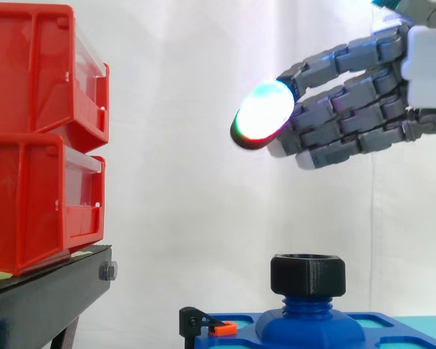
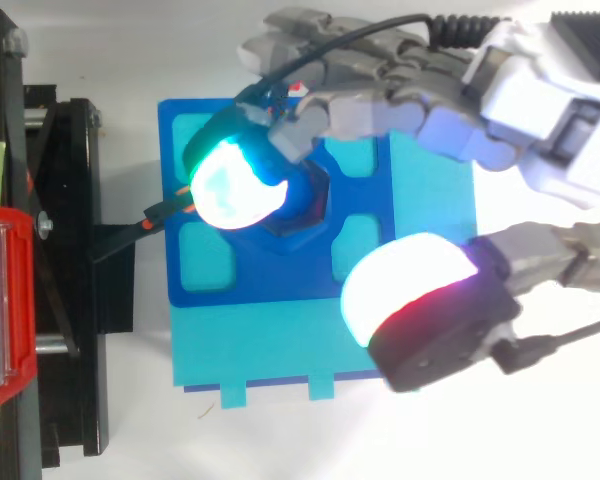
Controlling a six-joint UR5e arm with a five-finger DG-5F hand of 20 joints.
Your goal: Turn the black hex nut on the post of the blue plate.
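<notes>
A black hex nut sits on the threaded blue post of the blue plate. My hand hovers well above the nut, reaching in from the right, clear of it by a wide gap. Its fingers are stretched out and relaxed, holding nothing, and one glowing fingertip points left. From above, the hand covers most of the nut; the thumb pad hangs over the plate's near right part.
Two stacked red bins stand on a black stand at the left. A small black and orange clamp sits at the plate's left edge. A cyan sheet lies under the plate.
</notes>
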